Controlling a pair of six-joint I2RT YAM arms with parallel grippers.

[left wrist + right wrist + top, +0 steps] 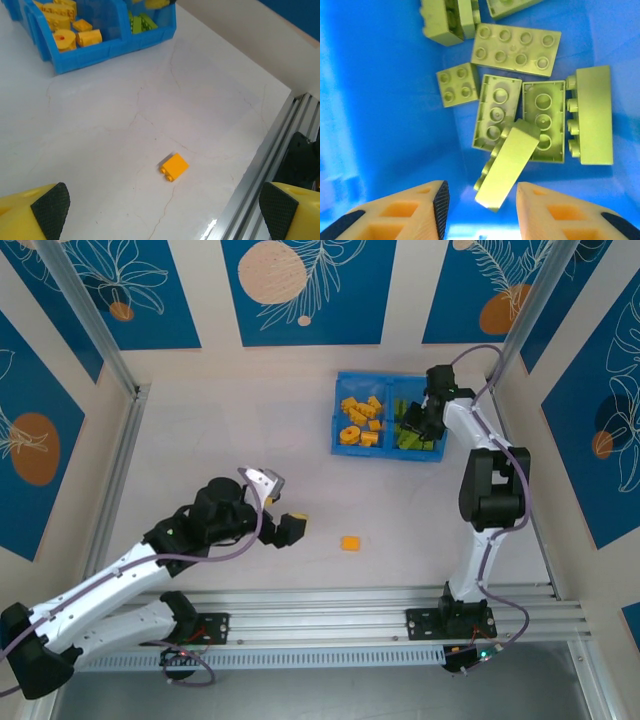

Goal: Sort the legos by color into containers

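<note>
One orange-yellow lego (350, 543) (174, 166) lies alone on the table. My left gripper (280, 505) (162, 210) hovers open just left of it, nothing between its fingers. The blue tray (337, 410) (100, 50) stands at the back right. Its left container holds orange-yellow legos (360, 420) (67, 30); its right container holds lime green legos (410, 435) (517, 47). My right gripper (415, 425) (480, 210) is over the green container, jaws apart. A tilted green brick (507, 165) sits between the fingers, touching neither, leaning on the bricks below.
An aluminium rail (380, 600) (260, 175) runs along the table's near edge, close to the lone brick. Frame posts (95, 320) and patterned blue walls enclose the table. The blue container wall rises bare left of the green pile.
</note>
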